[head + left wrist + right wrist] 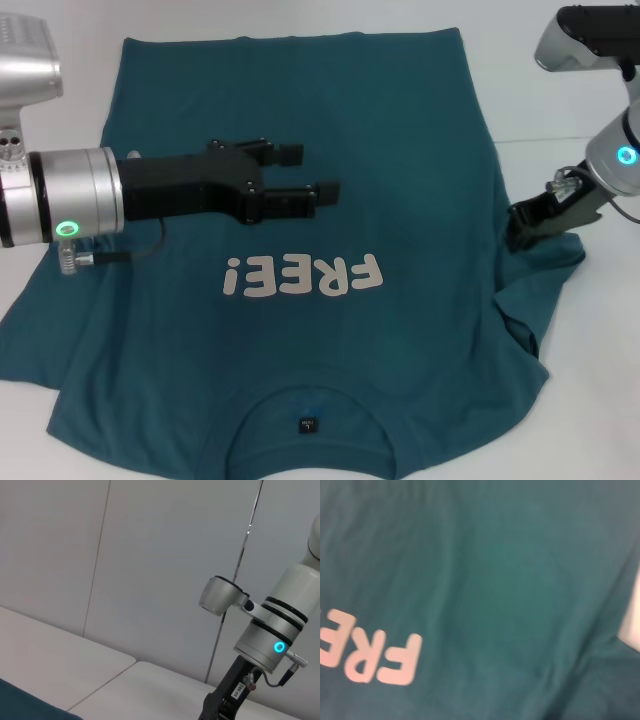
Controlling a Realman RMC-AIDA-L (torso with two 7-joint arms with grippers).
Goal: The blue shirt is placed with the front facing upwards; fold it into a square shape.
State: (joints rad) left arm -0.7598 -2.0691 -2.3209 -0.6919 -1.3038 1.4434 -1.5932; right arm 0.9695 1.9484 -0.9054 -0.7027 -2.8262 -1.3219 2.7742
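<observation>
The blue shirt (380, 150) lies spread on the white table, front up, with its whitish "FREE!" print (302, 275) and black neck label (308, 424) toward me. My left gripper (312, 172) hovers over the shirt's middle, above the print, open with nothing between its fingers. My right gripper (528, 226) is low at the shirt's right edge, by the rumpled right sleeve (535, 290); its fingers are hidden. The right wrist view is filled with shirt fabric (510, 580) and part of the print (382, 657). A corner of the shirt (20, 705) shows in the left wrist view.
White table (560, 80) surrounds the shirt at the back and right. A grey panelled wall (150, 555) stands behind it. The right arm (270, 640) rises over the table's right side.
</observation>
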